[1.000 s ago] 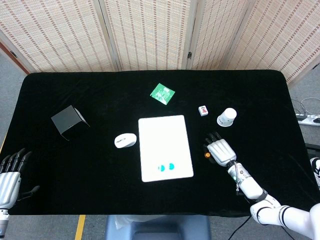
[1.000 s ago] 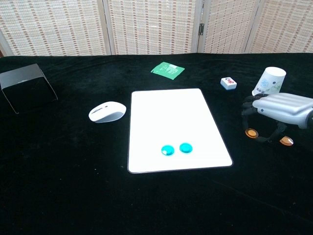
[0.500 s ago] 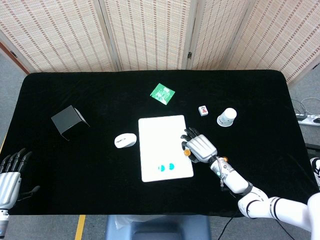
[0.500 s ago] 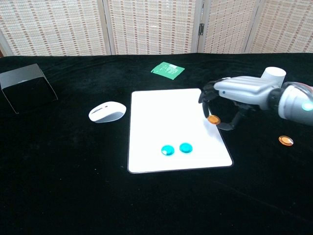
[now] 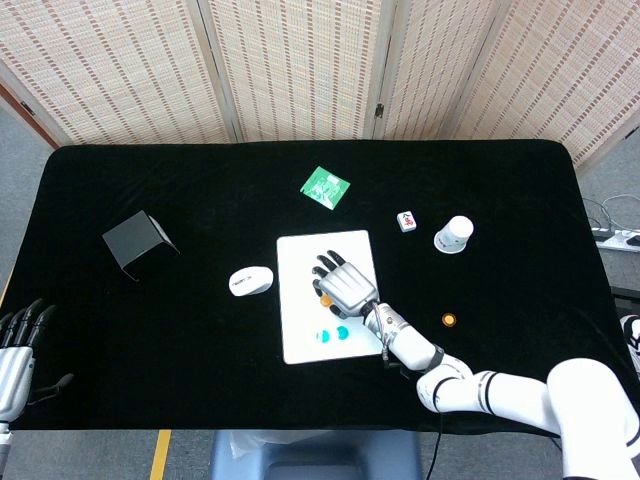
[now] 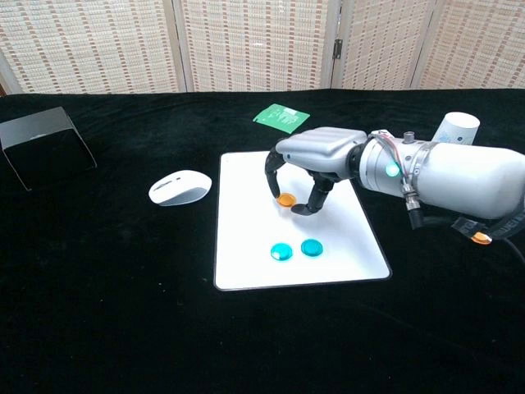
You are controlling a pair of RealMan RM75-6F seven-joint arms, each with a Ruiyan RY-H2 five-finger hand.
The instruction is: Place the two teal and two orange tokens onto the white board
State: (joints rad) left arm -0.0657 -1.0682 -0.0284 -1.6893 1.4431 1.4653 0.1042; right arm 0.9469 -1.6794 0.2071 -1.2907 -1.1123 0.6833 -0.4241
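The white board [image 5: 300,330] [image 6: 246,246] lies at the table's middle. Two teal tokens [image 5: 322,336] [image 5: 343,332] sit side by side on its near part, also in the chest view [image 6: 281,251] [image 6: 311,247]. My right hand [image 5: 345,285] [image 6: 316,160] hovers over the board's centre, pinching one orange token [image 5: 325,299] [image 6: 285,199] between thumb and a finger, just above the teal pair. The other orange token [image 5: 449,320] [image 6: 480,239] lies on the black cloth right of the board, half hidden by my forearm in the chest view. My left hand [image 5: 15,355] waits at the near left edge, fingers apart, empty.
A white mouse [image 5: 250,281] [image 6: 179,188] sits just left of the board. A black box [image 5: 135,240] [image 6: 45,156] stands far left. Beyond the board lie a green packet [image 5: 326,187] [image 6: 281,116], a small tile [image 5: 406,221] and a paper cup [image 5: 454,234] [image 6: 456,129].
My right hand picked up one orange token from the cloth on the right and carried it leftward, from the board's right edge to over its centre. The left hand stayed put.
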